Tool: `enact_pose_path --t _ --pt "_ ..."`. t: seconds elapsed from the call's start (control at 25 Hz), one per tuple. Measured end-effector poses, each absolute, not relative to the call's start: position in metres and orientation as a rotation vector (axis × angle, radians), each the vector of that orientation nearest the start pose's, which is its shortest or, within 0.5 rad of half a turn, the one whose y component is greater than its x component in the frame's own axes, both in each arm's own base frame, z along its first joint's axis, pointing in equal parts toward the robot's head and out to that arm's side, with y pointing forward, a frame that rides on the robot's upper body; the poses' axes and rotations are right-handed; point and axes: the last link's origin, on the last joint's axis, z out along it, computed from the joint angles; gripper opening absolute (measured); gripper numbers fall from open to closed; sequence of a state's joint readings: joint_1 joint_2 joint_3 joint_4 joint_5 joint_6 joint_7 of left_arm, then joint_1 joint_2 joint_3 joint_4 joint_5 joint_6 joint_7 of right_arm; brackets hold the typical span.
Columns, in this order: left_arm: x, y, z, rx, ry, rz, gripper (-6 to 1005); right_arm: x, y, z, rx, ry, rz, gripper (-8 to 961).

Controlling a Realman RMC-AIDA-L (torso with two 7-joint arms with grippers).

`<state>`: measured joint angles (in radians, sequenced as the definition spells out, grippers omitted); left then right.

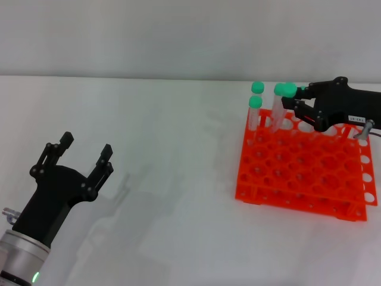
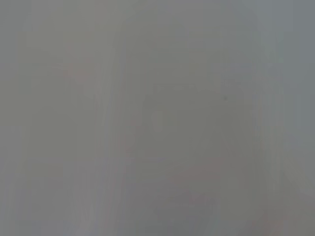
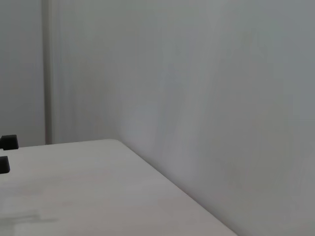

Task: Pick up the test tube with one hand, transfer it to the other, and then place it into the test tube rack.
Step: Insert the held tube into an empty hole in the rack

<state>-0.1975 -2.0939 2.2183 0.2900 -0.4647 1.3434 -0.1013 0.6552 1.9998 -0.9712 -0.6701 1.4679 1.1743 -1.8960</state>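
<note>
Over on my left, my left gripper (image 1: 80,156) hangs above the bare table (image 1: 178,179) with its fingers spread wide and nothing in them, well apart from the rack (image 1: 303,173).

Moving right, the orange rack sits with two green-capped tubes standing in its far-left holes. Just beside them, the tube (image 1: 280,107) I care about is tilted, its lower end at the rack's back row and its green cap at the tips of my right gripper (image 1: 296,100). That gripper reaches in from the right and looks closed on the tube just under the cap.

I judge the tube light, stiff and slick-walled, likely to pivot if squeezed low. Taking it near the cap, where the rim stops a slip, seems best.
</note>
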Motion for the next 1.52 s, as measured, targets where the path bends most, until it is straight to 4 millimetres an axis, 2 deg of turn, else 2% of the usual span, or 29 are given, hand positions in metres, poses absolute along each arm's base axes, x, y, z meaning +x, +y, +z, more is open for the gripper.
enact_pose_path --t 0.72,0.96,1.52 --pt "-0.313 0.258 -0.042 -1.751 -0.386 -0.805 773 0.206 0.421 0.015 -2.53 0.228 0.514 271" --pt "-0.313 0.258 -0.042 -1.751 -0.387 -0.807 773 0.206 0.426 0.003 -2.533 0.22 0.437 275" --pt "-0.312 0.259 -0.042 -1.749 -0.433 -0.848 773 0.209 0.429 0.003 -2.499 0.294 0.429 286"
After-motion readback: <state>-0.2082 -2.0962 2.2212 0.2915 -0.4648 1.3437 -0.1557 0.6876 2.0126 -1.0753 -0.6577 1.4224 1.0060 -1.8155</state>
